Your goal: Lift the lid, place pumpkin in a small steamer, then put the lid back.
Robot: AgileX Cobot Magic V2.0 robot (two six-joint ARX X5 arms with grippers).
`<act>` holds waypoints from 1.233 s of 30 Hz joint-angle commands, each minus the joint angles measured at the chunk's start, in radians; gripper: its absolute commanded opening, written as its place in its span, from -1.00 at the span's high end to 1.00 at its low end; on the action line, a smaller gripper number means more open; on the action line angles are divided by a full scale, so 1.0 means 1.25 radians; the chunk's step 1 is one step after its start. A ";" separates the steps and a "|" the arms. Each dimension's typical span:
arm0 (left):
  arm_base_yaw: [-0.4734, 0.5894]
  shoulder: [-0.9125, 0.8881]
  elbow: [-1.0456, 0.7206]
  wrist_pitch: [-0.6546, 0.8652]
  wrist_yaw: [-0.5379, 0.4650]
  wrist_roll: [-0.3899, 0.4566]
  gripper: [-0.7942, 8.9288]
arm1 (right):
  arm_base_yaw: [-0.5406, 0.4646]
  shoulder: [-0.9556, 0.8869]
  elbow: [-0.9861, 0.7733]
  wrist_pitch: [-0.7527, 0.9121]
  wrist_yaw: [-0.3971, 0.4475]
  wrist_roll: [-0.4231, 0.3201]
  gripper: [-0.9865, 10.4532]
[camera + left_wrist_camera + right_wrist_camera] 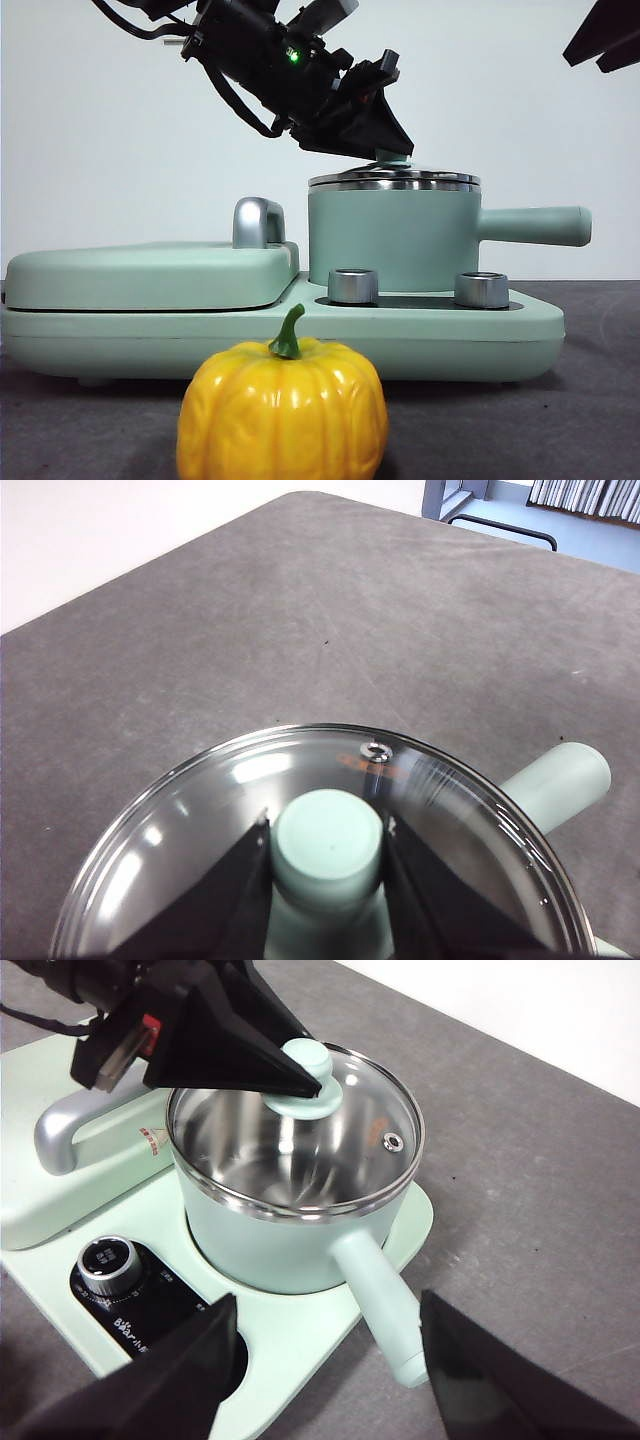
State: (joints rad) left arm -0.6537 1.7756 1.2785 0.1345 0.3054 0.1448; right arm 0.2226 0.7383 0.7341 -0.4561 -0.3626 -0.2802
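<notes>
Left gripper (328, 880): jaws clamped on either side of the mint-green knob (328, 845) of the lid (200, 830). Arm descends from upper left in the front view, angled down over the pot, wrist tilted.

Lid sits on the small steamer (390, 240), glass dome and steel rim seated on the pot rim or just at it; cannot tell whether it has lifted. A small steam vent (391, 1141) shows near the lid's edge. Side handle (385, 1305) points away from the grill side.

Right gripper (325, 1360): jaws spread wide, holding nothing, poised high to the right of the cooker base (290, 1330), well apart from the pot.

Writing: control panel beside the dial (108, 1260) carries small white print, appears to read "Bear"; rest too small to make out.

Pumpkin (283, 412) stands upright on the grey table (560, 420) in front of the base, untouched, far from both grippers.
</notes>
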 commanded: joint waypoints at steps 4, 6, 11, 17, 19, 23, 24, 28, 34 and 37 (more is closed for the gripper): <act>-0.008 0.018 0.021 0.013 -0.002 0.001 0.82 | 0.003 0.004 0.015 0.005 0.003 0.009 0.32; -0.008 0.013 0.021 0.015 -0.002 0.001 0.82 | 0.003 0.004 0.015 0.005 0.003 0.009 0.32; -0.008 -0.017 0.021 0.012 -0.038 0.000 0.82 | 0.003 0.004 0.015 0.005 0.003 0.009 0.32; -0.005 -0.073 0.021 0.008 -0.039 0.000 0.82 | 0.003 0.004 0.015 0.005 0.003 0.009 0.32; -0.003 -0.094 0.021 -0.001 -0.045 0.000 0.82 | 0.003 0.004 0.015 0.005 0.002 0.009 0.32; 0.005 -0.146 0.021 -0.067 -0.059 -0.001 0.82 | 0.003 0.004 0.015 0.005 0.001 0.009 0.32; 0.007 -0.160 0.021 -0.092 -0.059 -0.001 0.82 | 0.003 0.004 0.015 0.005 0.000 0.009 0.32; 0.023 -0.226 0.021 -0.223 -0.077 -0.004 0.81 | 0.003 0.004 0.015 0.005 -0.005 0.009 0.32; 0.031 -0.310 0.014 -0.360 -0.235 -0.047 0.81 | 0.031 0.004 0.015 0.004 -0.033 0.009 0.30; 0.036 -0.354 -0.012 -0.378 -0.254 -0.046 0.81 | 0.074 0.005 0.015 -0.002 -0.033 0.006 0.24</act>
State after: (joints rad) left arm -0.6025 1.3430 1.2591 -0.3561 -0.0101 0.0994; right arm 0.2989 0.7383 0.7341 -0.4610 -0.3977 -0.2802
